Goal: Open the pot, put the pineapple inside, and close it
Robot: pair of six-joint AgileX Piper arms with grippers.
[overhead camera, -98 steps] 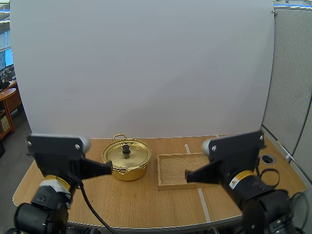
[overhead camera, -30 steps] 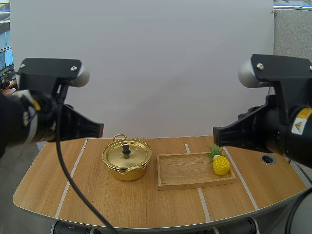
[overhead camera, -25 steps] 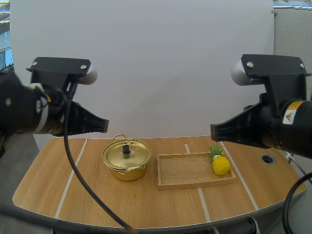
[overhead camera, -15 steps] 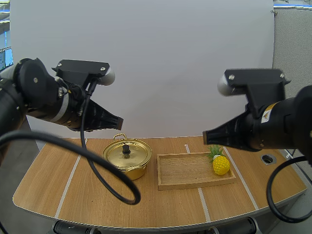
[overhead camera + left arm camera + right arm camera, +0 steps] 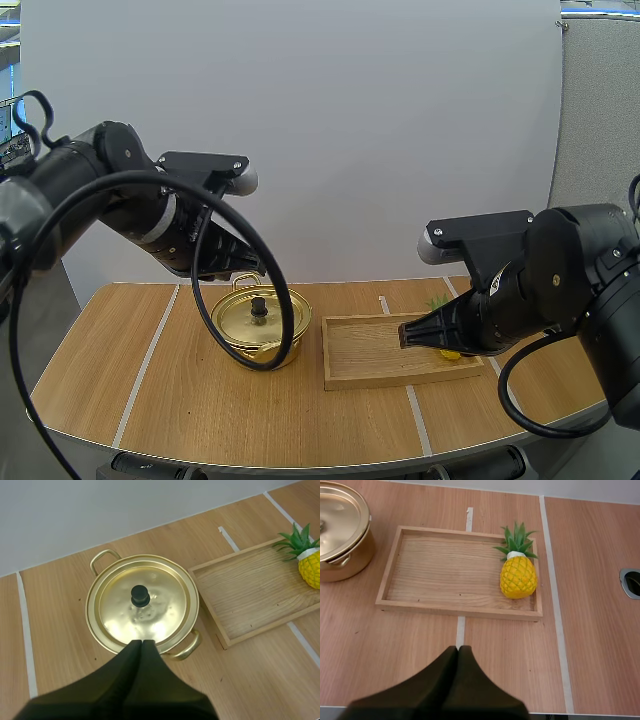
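**Both pincers closed, lid on the pot, pineapple in the tray**

High view: the left gripper [image 5: 243,263] hangs above the gold pot [image 5: 262,343], which carries its lid [image 5: 240,318] with a black knob [image 5: 259,305]. The right gripper [image 5: 405,335] hangs over the right part of the wooden tray [image 5: 360,358] and covers most of the pineapple [image 5: 450,353]. Pot and tray stand side by side on the wooden table [image 5: 180,400], near each other but apart.

Left wrist view: the left gripper's fingers lie pressed together as one dark wedge, gripping nothing. Their tip is over the lid's rim, short of the knob.

Right wrist view: the right gripper's fingers are likewise closed on nothing, above bare table just outside the tray's long edge. The pineapple is inside the tray at its right end, its green leaves pointing to the far rim.
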